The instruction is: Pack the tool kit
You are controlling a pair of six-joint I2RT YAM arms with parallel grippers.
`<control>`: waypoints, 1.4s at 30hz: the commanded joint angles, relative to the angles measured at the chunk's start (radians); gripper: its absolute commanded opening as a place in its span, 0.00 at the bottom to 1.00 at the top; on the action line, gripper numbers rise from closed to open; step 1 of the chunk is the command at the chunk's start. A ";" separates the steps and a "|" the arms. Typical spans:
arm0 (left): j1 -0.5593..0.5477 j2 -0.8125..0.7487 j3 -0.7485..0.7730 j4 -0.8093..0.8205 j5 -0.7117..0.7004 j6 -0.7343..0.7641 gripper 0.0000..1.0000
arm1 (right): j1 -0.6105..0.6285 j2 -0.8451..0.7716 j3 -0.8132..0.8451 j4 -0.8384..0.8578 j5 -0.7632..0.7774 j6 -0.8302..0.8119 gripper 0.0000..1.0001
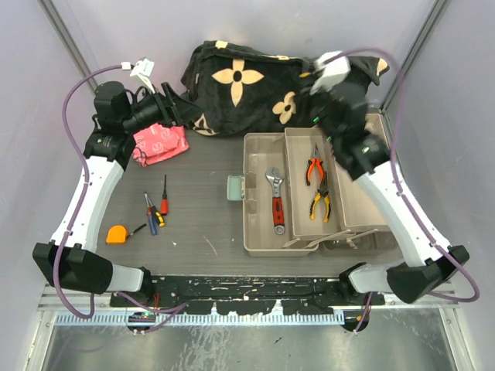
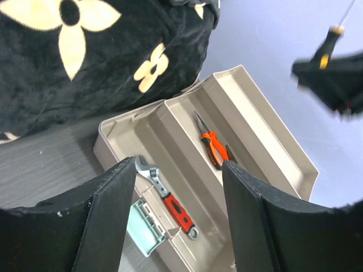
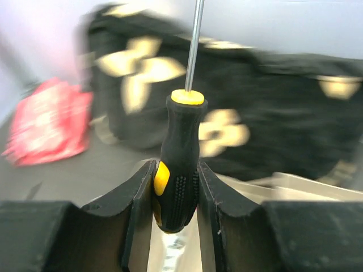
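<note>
Right gripper [image 3: 176, 190]: clenched on the handle of the black-and-yellow screwdriver [image 3: 180, 153]. The shaft is upright and its tip is cut off above. The blanket [image 3: 272, 113] beyond it is motion-blurred.

Left gripper [image 2: 178, 187]: released, nothing between its fingers. Beyond them lies the open toolbox [image 2: 266, 141], holding the wrench [image 2: 168, 196] and the pliers [image 2: 211, 144], which are partly hidden.

Dark grey table [image 1: 201, 216]; pale walls [image 1: 464, 77].

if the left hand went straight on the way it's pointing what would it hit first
Probably the right arm, above the open toolbox, though depth is hard to judge from the wrist view.
</note>
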 commanded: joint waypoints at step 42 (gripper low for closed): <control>0.057 -0.257 -0.159 -0.403 0.006 0.320 0.60 | -0.621 0.009 -0.063 -0.600 0.089 -0.096 0.01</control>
